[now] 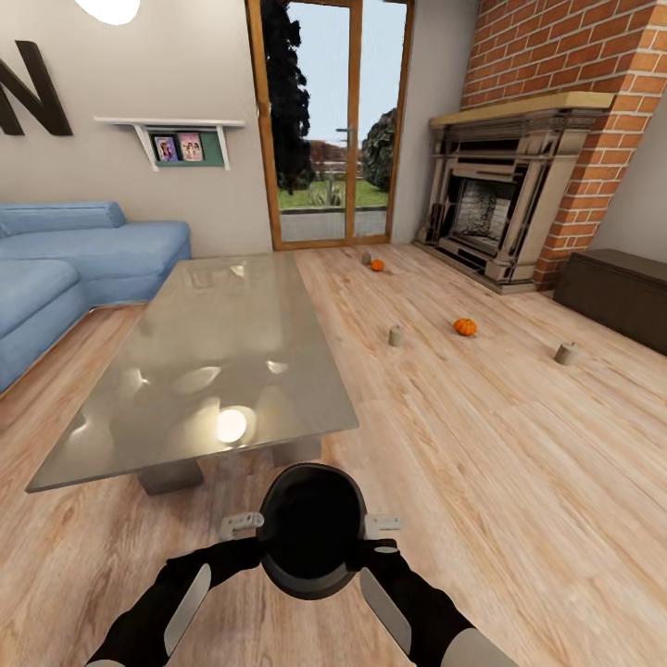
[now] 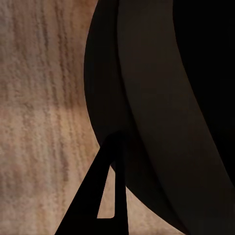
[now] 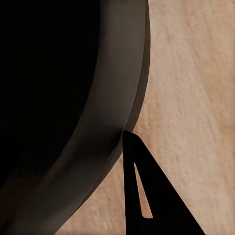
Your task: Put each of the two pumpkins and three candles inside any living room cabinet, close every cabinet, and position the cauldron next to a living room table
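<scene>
The black cauldron [image 1: 310, 542] is right in front of me, just off the near end of the glass-topped table [image 1: 213, 361]. My left gripper [image 1: 243, 525] and right gripper [image 1: 382, 525] are each shut on its rim from opposite sides. In the left wrist view one finger [image 2: 105, 191] lies against the cauldron's outer wall [image 2: 161, 98]; in the right wrist view a finger [image 3: 142, 191] presses its wall [image 3: 73, 98]. Two orange pumpkins [image 1: 465, 326] [image 1: 377, 265] and three candles [image 1: 396, 335] [image 1: 566, 353] [image 1: 367, 257] sit on the floor. The dark cabinet [image 1: 621, 292] stands shut at the right.
A blue sofa [image 1: 65, 259] runs along the left of the table. A fireplace [image 1: 496, 208] in a brick wall stands at the back right, glass doors [image 1: 333, 120] at the back. Open wood floor [image 1: 482, 445] lies between the table and the cabinet.
</scene>
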### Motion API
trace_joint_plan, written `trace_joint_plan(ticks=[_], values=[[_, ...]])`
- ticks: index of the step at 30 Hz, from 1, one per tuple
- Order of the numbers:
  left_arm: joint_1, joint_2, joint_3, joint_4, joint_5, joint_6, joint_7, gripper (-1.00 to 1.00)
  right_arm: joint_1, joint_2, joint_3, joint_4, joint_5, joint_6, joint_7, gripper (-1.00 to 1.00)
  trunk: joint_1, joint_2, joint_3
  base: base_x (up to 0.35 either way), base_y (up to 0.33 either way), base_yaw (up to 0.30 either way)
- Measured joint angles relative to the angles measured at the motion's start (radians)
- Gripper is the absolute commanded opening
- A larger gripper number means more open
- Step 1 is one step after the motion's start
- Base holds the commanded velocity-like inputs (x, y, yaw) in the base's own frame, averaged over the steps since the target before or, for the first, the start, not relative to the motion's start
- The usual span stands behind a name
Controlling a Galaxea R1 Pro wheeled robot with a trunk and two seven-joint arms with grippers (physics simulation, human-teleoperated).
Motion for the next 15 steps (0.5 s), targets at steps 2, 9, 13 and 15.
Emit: trace_joint_plan(ticks=[2,9,13,15], values=[[0.0,0.0,0.0,0.0,0.0,0.0,0.0,-1.0,0.0,0.0,0.0,0.0,0.0,0.0,0.0,-1.0,0.0,0.0,0.0,0.0,0.0,0.0],[0.0,0.0,0.0,0.0,-0.001,0.0,0.0,-1.0,0.0,0.0,0.001,0.001,0.0,0.0,0.0,-1.0,0.002,-0.001,-0.015,0.0,0.0,0.074],[0.0,0.0,0.0,-0.001,0.001,0.0,0.0,-1.0,0.0,0.0,-0.002,-0.001,0.001,0.001,0.0,-1.0,0.003,-0.001,-0.023,0.0,0.0,0.236],[0.0,0.0,0.0,0.0,0.0,0.0,0.0,-1.0,0.0,0.0,-0.001,0.0,0.001,0.0,0.001,-1.0,0.003,-0.001,-0.023,0.0,0.0,0.134]])
